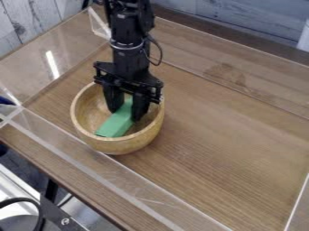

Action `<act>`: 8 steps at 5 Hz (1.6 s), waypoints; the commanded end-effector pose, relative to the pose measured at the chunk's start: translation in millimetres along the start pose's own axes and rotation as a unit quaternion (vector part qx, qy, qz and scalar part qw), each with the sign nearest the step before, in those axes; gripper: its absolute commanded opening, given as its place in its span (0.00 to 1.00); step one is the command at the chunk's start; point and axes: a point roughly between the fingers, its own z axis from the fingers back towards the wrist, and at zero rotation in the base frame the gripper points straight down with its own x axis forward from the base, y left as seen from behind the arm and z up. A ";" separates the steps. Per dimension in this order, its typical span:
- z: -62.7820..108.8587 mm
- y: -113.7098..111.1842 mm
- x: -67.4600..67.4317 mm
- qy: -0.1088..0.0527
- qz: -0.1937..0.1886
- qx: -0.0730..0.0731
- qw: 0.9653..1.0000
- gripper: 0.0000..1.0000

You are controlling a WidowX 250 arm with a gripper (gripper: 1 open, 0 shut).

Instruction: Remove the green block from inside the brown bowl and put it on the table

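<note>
Jaws closed on the green block point(118, 121) inside the brown bowl point(90, 131); clear walls point(72, 171) edge the desk point(229, 126) near and left

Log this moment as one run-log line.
gripper: shut on green block | block: inside brown bowl | table: block not placed

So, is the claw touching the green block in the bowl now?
Touching. The camera view shows the claw down inside the brown bowl, its fingers closed around the upper end of the green block with no gap visible.
</note>
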 end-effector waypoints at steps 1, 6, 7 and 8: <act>14.9 -0.5 9.7 -0.024 -0.002 0.002 1.000 0.00; 25.8 -4.1 9.3 -0.013 0.005 -0.004 1.000 0.00; 28.4 -4.9 9.5 -0.011 0.006 -0.005 1.000 0.00; 31.2 -5.7 10.0 -0.009 0.008 -0.007 1.000 0.00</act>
